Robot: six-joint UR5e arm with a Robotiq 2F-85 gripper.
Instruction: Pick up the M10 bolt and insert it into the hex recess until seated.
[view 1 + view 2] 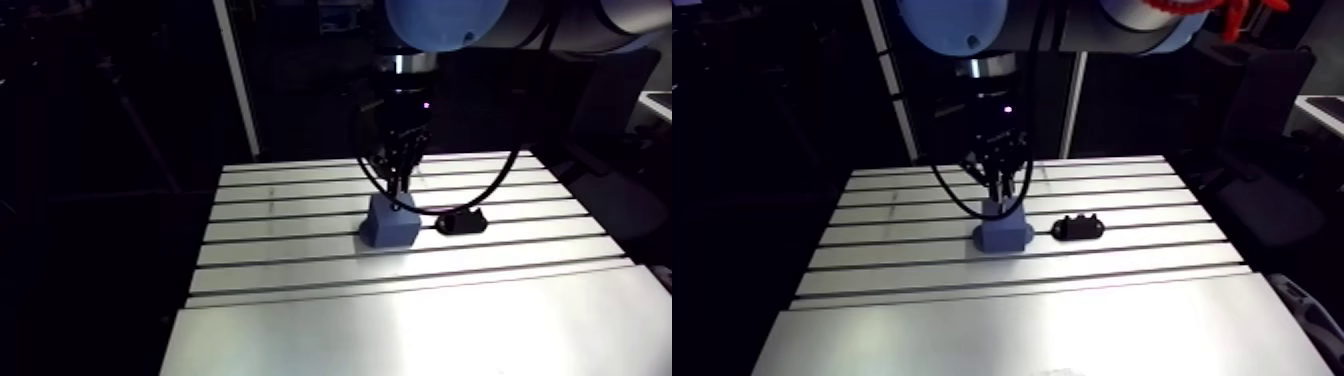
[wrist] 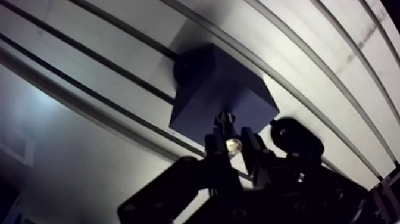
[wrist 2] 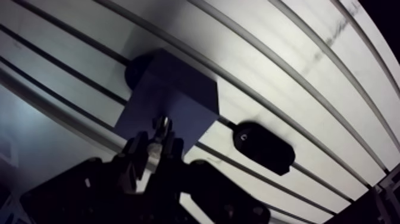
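**Handling (judged):** Bolt point(image 2: 228, 128) taken as a steel M10: stiff, dense for its size, not fragile. Threads should give some bite, but smooth metal on hard pads may slip. Best hold is across the head or the shank next to it, axis in line w/ the fingers point(image 2: 256, 152), leaving the entering end free. A slack pinch could let it tilt or twist on meeting the block point(image 2: 220, 89).

**Appearance:** Short item. A round pale-metal face w/ brassy glint showed between the fingers, and a darker stub projected past the fingertips toward the block. Threads and head shape were too small to confirm.

**Gripper point(image 2: 233, 142):** Pinching the bolt, fingers close in on either side of it.

**Location:** Bolt was in the gripper, just above the block's top face and near the block edge nearest the gripper. Contact w/ the block could not be told. In the arm view the gripper stood directly over the block.

**Block:** Blue, boxy, resting on the table point(image 1: 400, 310) across its slots. Hex recess was not made out. A dark round patch at the block's far corner could be shadow or a hole.

**Other:** Black part point(image 1: 1077, 227) lay just beside the block, not touching it.

**Stage (judged):** Pick done, seating not confirmed. Main risk was hex-to-recess misalignment.
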